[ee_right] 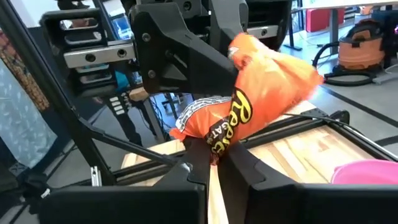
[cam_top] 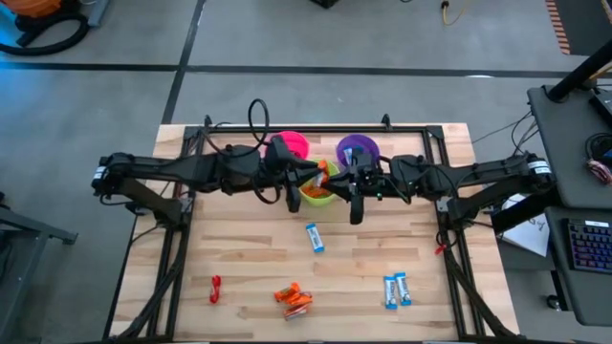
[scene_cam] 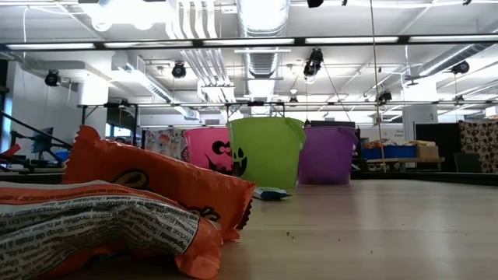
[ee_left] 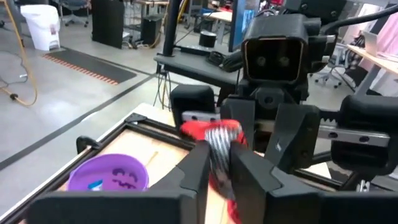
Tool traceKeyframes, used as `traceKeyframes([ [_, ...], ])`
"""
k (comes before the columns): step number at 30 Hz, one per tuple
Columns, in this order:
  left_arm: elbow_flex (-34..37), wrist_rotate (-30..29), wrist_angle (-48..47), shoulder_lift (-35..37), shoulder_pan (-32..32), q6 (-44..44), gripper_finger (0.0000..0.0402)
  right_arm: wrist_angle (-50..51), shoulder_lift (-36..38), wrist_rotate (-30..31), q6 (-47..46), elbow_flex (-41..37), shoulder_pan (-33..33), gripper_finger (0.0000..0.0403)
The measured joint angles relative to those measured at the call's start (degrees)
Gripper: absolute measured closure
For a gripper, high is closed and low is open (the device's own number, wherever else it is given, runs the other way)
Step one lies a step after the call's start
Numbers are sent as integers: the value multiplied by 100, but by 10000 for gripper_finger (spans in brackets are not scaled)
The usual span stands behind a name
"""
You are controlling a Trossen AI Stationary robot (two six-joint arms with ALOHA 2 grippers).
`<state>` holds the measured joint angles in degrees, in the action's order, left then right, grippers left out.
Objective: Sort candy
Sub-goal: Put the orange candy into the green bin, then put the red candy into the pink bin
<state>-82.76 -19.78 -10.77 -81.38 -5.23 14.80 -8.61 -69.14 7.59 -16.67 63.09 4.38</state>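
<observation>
The right gripper (ee_right: 214,158) is pinched on an orange candy (ee_right: 255,102), its two fingers (ee_right: 198,155) pressed on the wrapper's lower end. In the high view this gripper (cam_top: 337,182) sits at the frame's centre, over the green cup (cam_top: 316,194). Facing it, the left gripper (ee_left: 219,165) nips the same candy (ee_left: 211,134), whose wrapper stands up between the fingers (ee_left: 198,163). In the high view the left gripper (cam_top: 308,175) meets the right one tip to tip above the green cup, and a speck of orange shows between them.

Just above the left gripper in the high view stands the pink cup (cam_top: 294,144); just above the right one, the purple cup (cam_top: 359,148). A small blue thing lies inside the purple cup, seen from the left wrist.

On the table (cam_top: 239,258), lower in the frame, lie more candies: a blue-and-white one (cam_top: 315,238) below the centre, a pair of blue-and-white ones (cam_top: 397,290) at the lower right, an orange pile (cam_top: 293,298) at the lower middle, and a red one (cam_top: 215,288) at the lower left.

In the low view the orange pile (scene_cam: 148,202) fills the lower left, and the three cups stand in a row at the middle, pink (scene_cam: 206,148), green (scene_cam: 267,152) and purple (scene_cam: 327,154), with a blue-and-white candy (scene_cam: 270,194) at the green cup's foot.
</observation>
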Motion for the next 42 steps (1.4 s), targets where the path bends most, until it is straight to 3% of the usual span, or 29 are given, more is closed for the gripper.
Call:
traceKeyframes([
  [6, 0, -14, -708, 250, 66, 194, 299, 853, -42, 36, 35, 295, -79, 390],
  [11, -33, -20, -2186, 619, 104, 681, 266, 2165, -154, 596, -361, 322, -353, 390],
  [18, -33, -13, -5152, 832, -30, 2320, 258, 2739, -925, 613, -611, 319, -742, 390],
  [23, 7, -10, -6437, 671, -351, 3515, 258, 2820, -1378, 596, -1056, 315, -834, 387],
  [38, 195, 631, -6779, 236, -1203, 4310, 257, 2989, -1417, 442, -1353, 326, -855, 246],
  [42, 858, 1411, -6448, 417, -1447, 4539, 258, 3178, -1202, 393, -1520, 328, -855, 225],
])
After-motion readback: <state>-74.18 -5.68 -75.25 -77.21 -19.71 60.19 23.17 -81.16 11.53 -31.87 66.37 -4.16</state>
